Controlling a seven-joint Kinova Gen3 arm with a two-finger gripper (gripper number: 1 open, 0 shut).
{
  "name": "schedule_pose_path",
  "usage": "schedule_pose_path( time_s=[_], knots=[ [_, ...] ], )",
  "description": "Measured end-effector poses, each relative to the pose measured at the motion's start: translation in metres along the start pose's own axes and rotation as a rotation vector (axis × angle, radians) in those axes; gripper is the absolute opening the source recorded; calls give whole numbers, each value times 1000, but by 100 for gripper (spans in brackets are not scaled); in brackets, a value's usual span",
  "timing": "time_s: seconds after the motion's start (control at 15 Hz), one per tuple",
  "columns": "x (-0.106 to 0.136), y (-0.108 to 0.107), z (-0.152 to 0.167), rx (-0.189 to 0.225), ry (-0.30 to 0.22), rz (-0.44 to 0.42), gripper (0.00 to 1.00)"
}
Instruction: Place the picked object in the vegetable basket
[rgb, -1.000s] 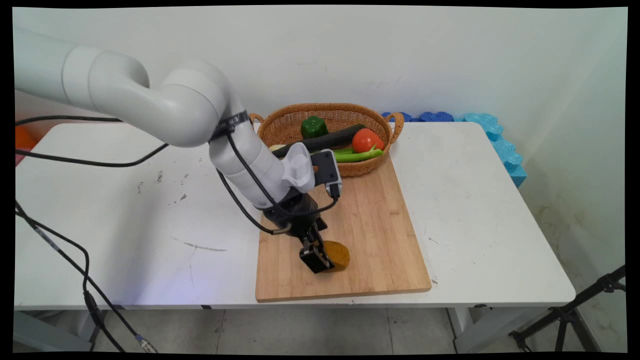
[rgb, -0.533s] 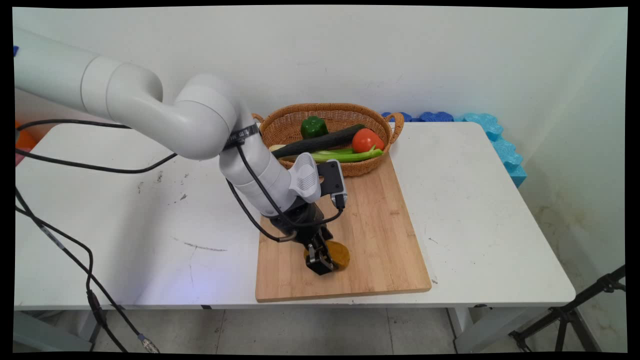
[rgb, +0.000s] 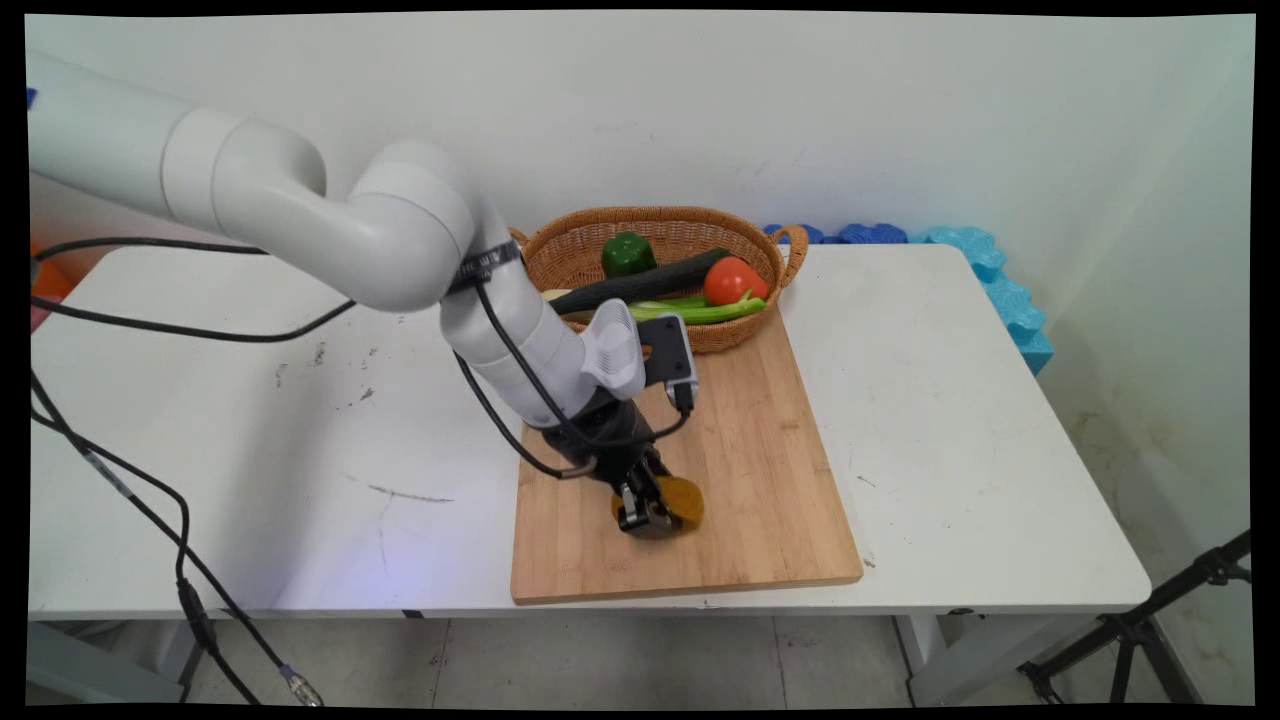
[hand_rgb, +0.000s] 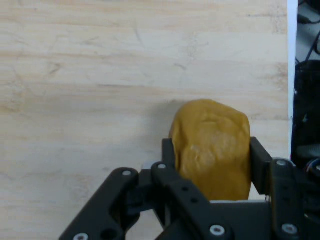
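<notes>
Potato (hand_rgb: 212, 150) sits clamped between the gripper's (hand_rgb: 212, 160) fingers, on the wooden cutting board (rgb: 760, 470)

Open board right of the gripper, basket crowding the far end

The cutting board (rgb: 760, 470) lies bare to the right of and nearer than the gripper (rgb: 648, 518), whose fingers (hand_rgb: 169, 152) press a potato (rgb: 682, 502) from both sides. At the board's far edge the wicker basket (rgb: 570, 250) blocks the way, filled with a green pepper (rgb: 627, 254), cucumber (rgb: 640, 281), tomato (rgb: 735, 280) and celery (rgb: 700, 312).
</notes>
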Motion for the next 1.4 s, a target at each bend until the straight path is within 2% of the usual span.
schedule_pose_path(
  time_s=[0.47, 0.73, 1.07, 1.4],
  knots=[
    [24, -11, -66, -12, 66, -61, 0],
    [41, -32, -108, 1, 110, -97, 0],
    [58, -77, -146, 61, 146, -157, 0],
    [60, -125, -163, 145, 142, -215, 0]
  ],
)
